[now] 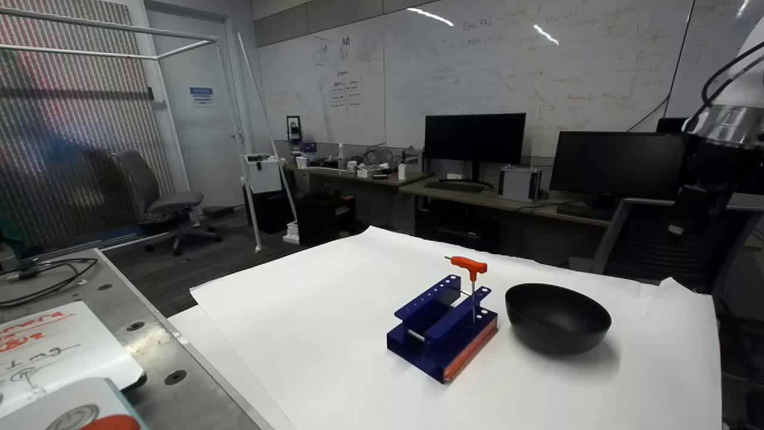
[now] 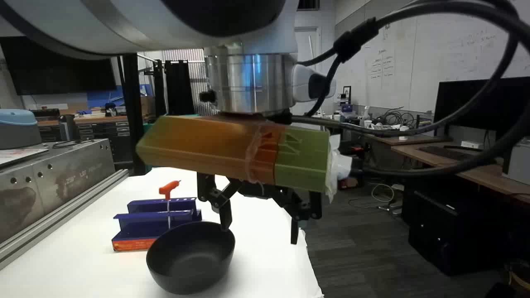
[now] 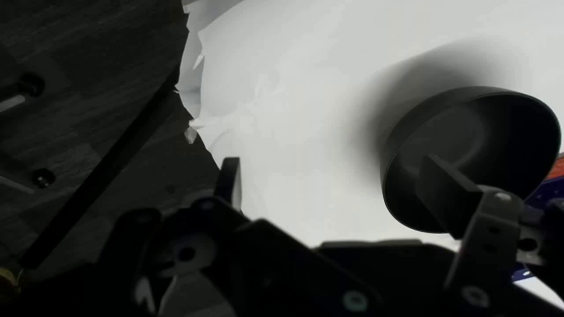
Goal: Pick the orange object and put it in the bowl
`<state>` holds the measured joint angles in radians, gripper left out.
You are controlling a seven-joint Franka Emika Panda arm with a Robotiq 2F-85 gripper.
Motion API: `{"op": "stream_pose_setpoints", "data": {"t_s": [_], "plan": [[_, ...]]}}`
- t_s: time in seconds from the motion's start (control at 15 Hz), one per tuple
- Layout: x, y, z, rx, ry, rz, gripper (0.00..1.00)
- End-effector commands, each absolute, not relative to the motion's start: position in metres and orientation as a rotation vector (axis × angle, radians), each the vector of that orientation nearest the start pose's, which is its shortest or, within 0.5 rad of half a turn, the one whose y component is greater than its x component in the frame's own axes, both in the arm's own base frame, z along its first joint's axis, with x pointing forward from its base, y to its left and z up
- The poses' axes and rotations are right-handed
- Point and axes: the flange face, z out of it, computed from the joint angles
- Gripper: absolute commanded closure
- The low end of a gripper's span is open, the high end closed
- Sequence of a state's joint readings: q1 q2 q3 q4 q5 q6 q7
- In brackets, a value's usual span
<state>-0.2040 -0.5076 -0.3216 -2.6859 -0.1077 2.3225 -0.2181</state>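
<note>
The orange object is a T-handled tool with an orange handle [image 1: 468,264] and a thin metal shaft. It stands upright in a hole of the blue block [image 1: 436,319], and its handle also shows in an exterior view [image 2: 167,190]. It does not show in the wrist view. The black bowl [image 1: 546,337] sits beside the block on the white-covered table and shows in an exterior view [image 2: 176,279] and the wrist view [image 3: 418,112]. My gripper [image 2: 259,232] is open and empty, above the table near the bowl. In the wrist view my gripper [image 3: 332,189] has its fingers wide apart, one overlapping the bowl.
The blue block has a reddish lower edge [image 2: 132,244] and raised slotted rails. The white paper cover [image 1: 334,358] ends in a torn edge with dark floor [image 3: 97,132] beyond. A metal bench [image 2: 70,174] runs along a side. Desks with monitors [image 1: 475,137] stand behind.
</note>
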Motion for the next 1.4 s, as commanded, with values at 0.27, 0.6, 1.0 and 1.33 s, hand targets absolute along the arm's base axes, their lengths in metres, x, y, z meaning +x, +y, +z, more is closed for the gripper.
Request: {"op": "stream_pose_setpoints", "data": {"t_s": [0.27, 0.6, 1.0, 1.33], "plan": [[0.342, -0.183, 0.398, -3.109, 0.321, -0.223, 0.00], [0.391, -0.077, 0.409, -3.368, 0.115, -0.190, 0.00], [0.443, 0.041, 0.397, -3.423, -0.046, 0.126, 0.00], [0.482, 0.076, 0.389, -3.388, 0.078, 0.210, 0.00]]}}
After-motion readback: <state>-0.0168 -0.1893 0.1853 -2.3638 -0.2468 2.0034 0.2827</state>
